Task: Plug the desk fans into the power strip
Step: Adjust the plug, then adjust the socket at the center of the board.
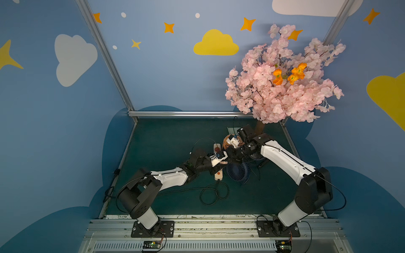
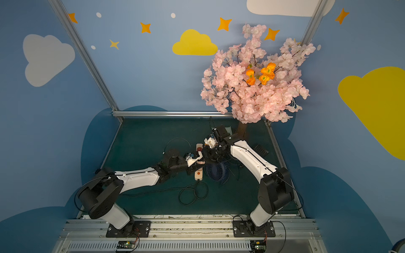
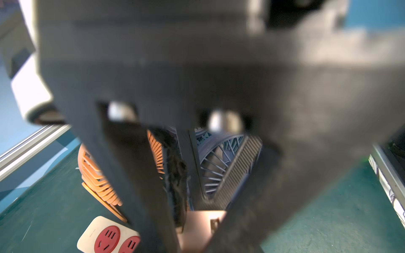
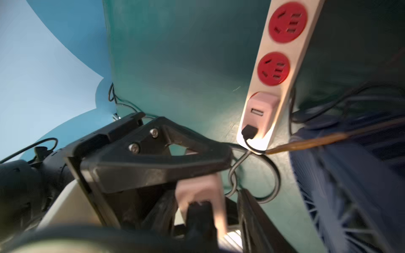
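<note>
The white power strip [image 1: 219,177] lies mid-table under both grippers; its red sockets [image 4: 287,21] and orange button [image 1: 218,174] show. A pink adapter [image 4: 260,109] with a black plug [image 4: 248,131] sits in it. Just above the strip, my left gripper [image 3: 197,241] is shut on a second pink adapter [image 3: 201,227] that also carries a black plug [image 4: 198,215]. My right gripper [image 4: 208,230] faces it, its fingers [image 4: 252,219] standing apart on either side of that adapter. A blue desk fan [image 1: 236,172] stands right of the strip.
An orange fan [image 1: 226,140] stands behind the grippers, and a dark fan [image 1: 255,155] sits under my right arm. The strip's black cord [image 1: 213,193] coils toward the front. A pink blossom tree [image 1: 282,74] fills the back right corner. Loose thin cables lie around the fans.
</note>
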